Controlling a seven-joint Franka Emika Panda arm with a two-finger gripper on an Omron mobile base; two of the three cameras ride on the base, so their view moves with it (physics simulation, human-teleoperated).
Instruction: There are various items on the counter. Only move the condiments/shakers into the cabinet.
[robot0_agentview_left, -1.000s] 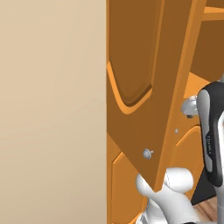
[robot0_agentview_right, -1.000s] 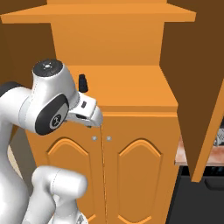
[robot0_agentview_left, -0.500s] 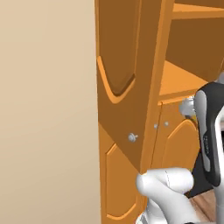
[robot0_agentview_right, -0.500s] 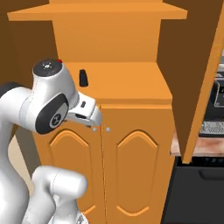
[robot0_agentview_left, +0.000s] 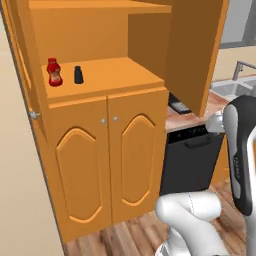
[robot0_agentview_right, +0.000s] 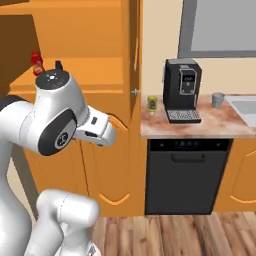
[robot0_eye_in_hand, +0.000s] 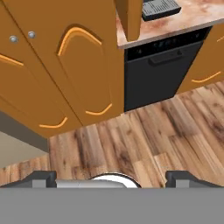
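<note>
The red ketchup bottle (robot0_agentview_left: 53, 71) and the small black shaker (robot0_agentview_left: 78, 74) stand side by side on the open shelf of the orange cabinet (robot0_agentview_left: 100, 95). From the right base view the ketchup bottle (robot0_agentview_right: 36, 62) and the shaker (robot0_agentview_right: 58, 65) peek out behind my arm. The yellow mustard bottle (robot0_agentview_right: 152, 104) stands on the reddish counter (robot0_agentview_right: 210, 125), left of the coffee machine. My gripper (robot0_eye_in_hand: 111, 180) is open, with nothing between its fingertips (robot0_eye_in_hand: 41, 178). It hangs above the wooden floor, in front of the lower cabinet doors (robot0_eye_in_hand: 83, 65).
A black coffee machine (robot0_agentview_right: 182, 90) and a grey cup (robot0_agentview_right: 217, 99) stand on the counter, with a sink (robot0_agentview_right: 245, 104) at the right. A black dishwasher (robot0_agentview_right: 185, 175) sits under the counter. The open cabinet door (robot0_agentview_left: 195, 50) juts out over the counter's left end.
The base has driven, so both base views have shifted: the cabinet now sits farther left and smaller, and the counter, dishwasher and coffee machine have come into sight.
</note>
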